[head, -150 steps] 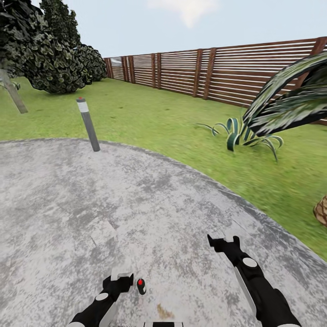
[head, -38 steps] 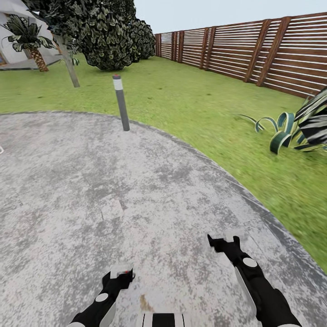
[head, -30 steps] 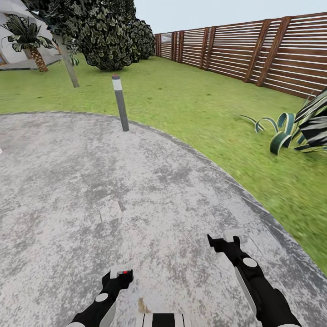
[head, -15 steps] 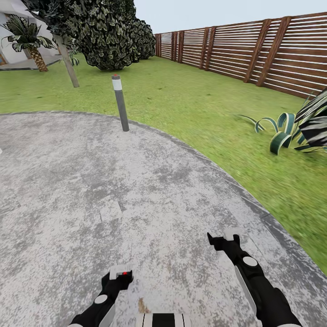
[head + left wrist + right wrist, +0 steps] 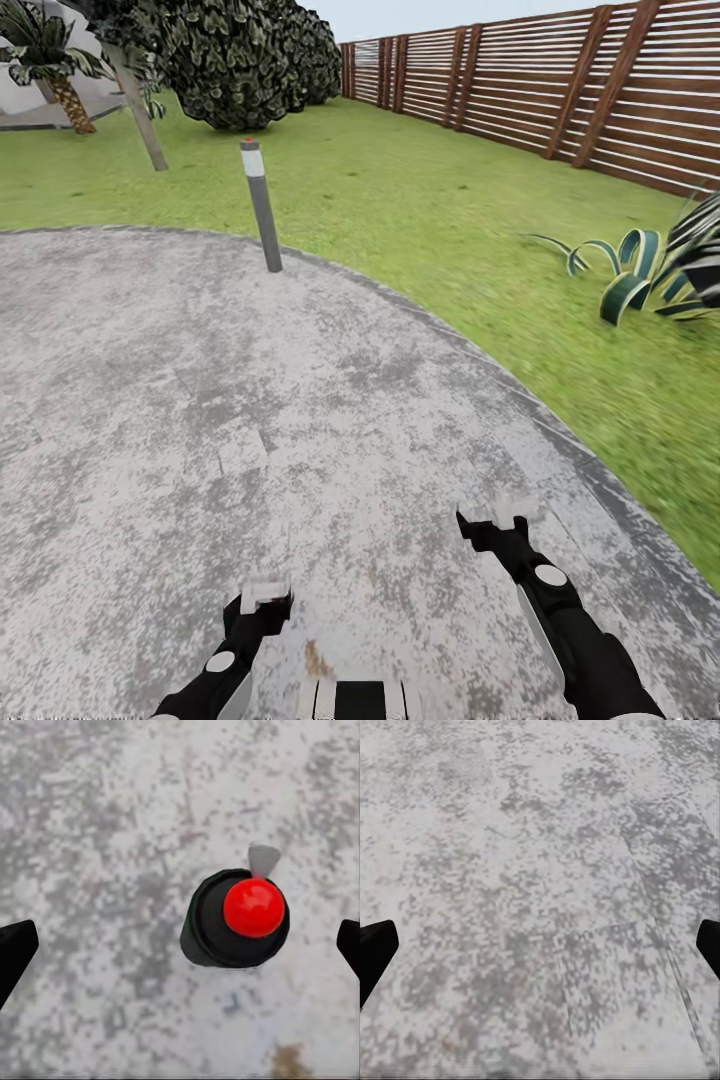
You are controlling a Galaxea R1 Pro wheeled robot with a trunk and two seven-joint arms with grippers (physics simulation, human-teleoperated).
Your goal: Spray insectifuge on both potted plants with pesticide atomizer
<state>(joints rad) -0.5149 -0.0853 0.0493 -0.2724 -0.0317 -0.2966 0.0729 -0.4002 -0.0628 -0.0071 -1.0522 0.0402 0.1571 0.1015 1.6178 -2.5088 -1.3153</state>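
Note:
Seen from above in the left wrist view, the pesticide atomizer stands on the grey patio: a dark round body, a red cap and a small pale nozzle tab. My left gripper hangs above it, open, with a black fingertip at each side and the bottle between them, nearer one side, untouched. In the head view the left gripper covers the bottle. My right gripper is open over bare paving. A low plant with striped curling leaves grows in the lawn at the right; no pot shows.
A grey bollard lamp stands at the patio's far edge. Lawn stretches to a brown slatted fence. Dark bushes and a palm stand at the back left.
The head view has tipped slightly downward, so the scene sits higher in the picture. My left gripper sank a little, and the red cap seen at its tip is now covered.

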